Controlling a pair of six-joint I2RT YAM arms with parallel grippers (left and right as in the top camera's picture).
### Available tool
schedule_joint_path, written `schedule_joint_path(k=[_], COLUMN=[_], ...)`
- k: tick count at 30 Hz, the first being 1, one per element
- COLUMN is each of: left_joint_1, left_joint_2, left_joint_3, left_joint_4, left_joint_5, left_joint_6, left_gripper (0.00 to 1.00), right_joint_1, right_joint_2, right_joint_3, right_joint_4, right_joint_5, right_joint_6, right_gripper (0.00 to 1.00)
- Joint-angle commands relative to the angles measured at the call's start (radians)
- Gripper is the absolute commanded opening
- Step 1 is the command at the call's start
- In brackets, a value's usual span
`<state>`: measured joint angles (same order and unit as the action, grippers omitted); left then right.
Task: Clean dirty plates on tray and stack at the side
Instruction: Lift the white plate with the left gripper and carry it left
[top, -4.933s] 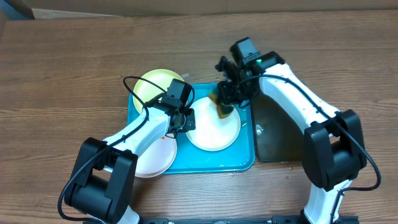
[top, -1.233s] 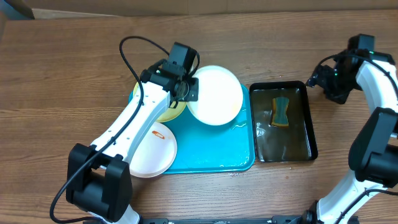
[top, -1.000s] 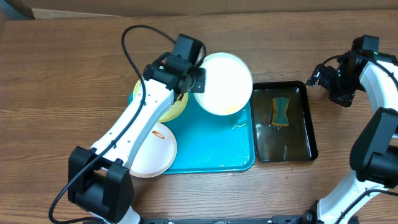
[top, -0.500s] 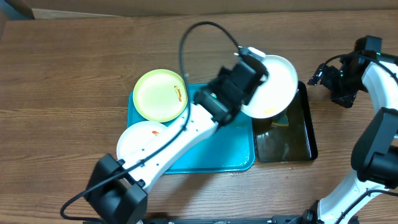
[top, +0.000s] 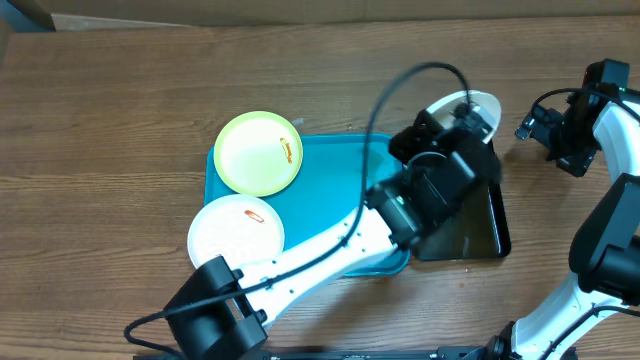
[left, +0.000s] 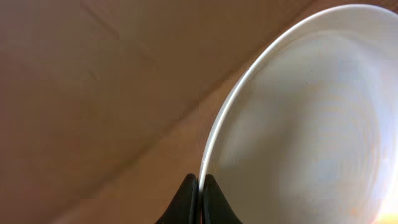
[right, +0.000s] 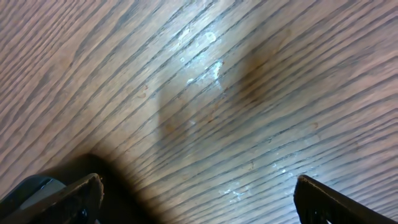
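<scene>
Left gripper (left: 199, 190) was pinched shut on the rim of a white plate (left: 298, 124), holding it tilted in the air above the back end of the black tray (top: 492, 228), just right of the turquoise tray (top: 335, 175). Right gripper (right: 196, 199) hung with its jaws spread wide and empty over the wooden table (top: 100, 120), to the right of both trays. Green plate (top: 259, 152) lay at the turquoise tray's back-left corner, and a second white plate (top: 236, 232), bearing an orange smear, overlapped its front-left edge.
</scene>
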<state>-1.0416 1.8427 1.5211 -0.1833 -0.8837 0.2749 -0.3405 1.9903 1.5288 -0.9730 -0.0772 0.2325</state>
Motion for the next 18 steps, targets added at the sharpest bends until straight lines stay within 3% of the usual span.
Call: schedule_joint_path(k=[1, 8, 13, 18], left_joint_1=[-0.035, -0.058, -0.056, -0.042], left_joint_2=[0.001, 0.001, 0.001, 0.001], left_joint_3=[0.024, 0.024, 0.024, 0.024], left_joint_4=[0.045, 0.151, 0.174, 0.078], left_joint_5=[-0.101, -0.174, -0.174, -0.147], left_joint_6=[0.167, 0.264, 0.265, 0.052], left_gripper=[0.04, 0.04, 0.04, 0.04], right_joint_1=[-0.003, -0.003, -0.003, -0.003], right_joint_2=[-0.038, -0.038, -0.038, -0.037], right_joint_3=[0.03, 0.03, 0.03, 0.03], right_joint_4=[0.003, 0.003, 0.003, 0.003], right_joint_5=[0.017, 0.017, 0.017, 0.017], right_joint_6=[0.004, 0.004, 0.004, 0.004], right_gripper=[1.0, 1.0, 1.0, 1.0])
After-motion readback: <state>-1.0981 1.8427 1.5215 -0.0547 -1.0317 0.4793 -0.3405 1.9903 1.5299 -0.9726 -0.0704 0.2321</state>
